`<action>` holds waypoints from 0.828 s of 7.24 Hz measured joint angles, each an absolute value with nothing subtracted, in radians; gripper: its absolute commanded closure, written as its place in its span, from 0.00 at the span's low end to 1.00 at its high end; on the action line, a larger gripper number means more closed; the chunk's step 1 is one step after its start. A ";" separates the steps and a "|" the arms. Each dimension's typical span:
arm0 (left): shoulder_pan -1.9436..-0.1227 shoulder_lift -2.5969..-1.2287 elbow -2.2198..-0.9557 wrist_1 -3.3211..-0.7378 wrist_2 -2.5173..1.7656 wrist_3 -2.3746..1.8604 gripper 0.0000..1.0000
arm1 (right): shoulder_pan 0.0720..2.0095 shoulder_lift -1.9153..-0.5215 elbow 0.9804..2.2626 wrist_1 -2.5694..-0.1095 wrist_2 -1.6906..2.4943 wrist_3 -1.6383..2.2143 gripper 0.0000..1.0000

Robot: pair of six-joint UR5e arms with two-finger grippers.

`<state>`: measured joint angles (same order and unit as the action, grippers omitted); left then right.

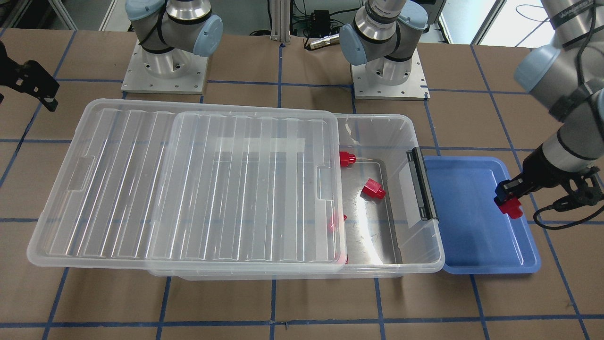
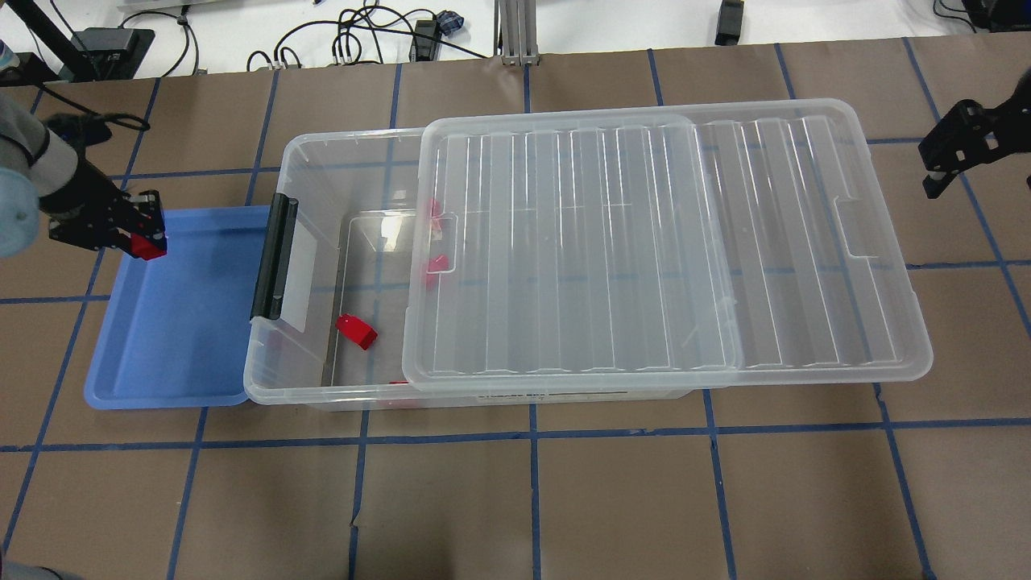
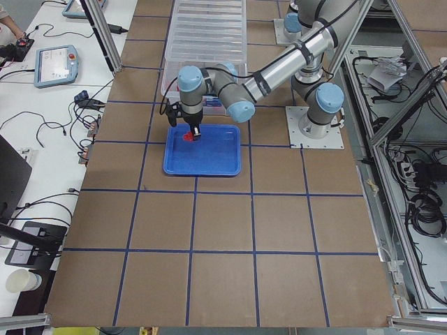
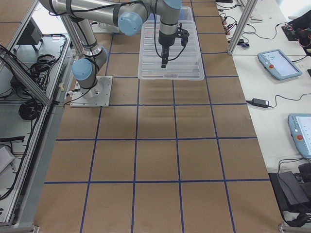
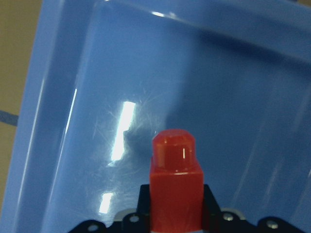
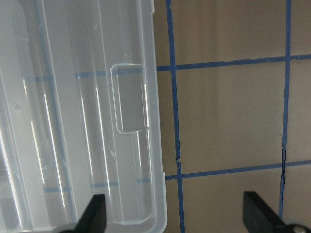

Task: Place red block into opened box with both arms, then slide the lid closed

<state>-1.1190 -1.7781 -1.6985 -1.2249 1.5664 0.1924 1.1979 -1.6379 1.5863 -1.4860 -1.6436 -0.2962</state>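
One red block (image 5: 176,189) is clamped in the left jaws, nub pointing out, over the far left part of the blue tray (image 2: 177,354). Right jaws are spread wide and hold nothing; you'll find them up over the right end edge of the lid (image 2: 644,242). Lid sits slid right on the box (image 2: 322,149), so the left end by the black latch (image 2: 274,258) is uncovered. Note a loose block (image 2: 356,331) lying in that open part; other blocks (image 2: 437,262) show red under the lid's left edge.
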 measured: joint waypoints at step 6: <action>-1.568 -1.734 -1.653 -1.315 1.559 -0.119 1.00 | 1.263 -1.640 1.586 -1.440 -1.637 -0.245 0.00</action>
<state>-1.5683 -1.7343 -1.6530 -1.3151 1.5594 -0.1193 1.2628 -1.6397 1.5858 -1.4402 -1.6373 -0.2446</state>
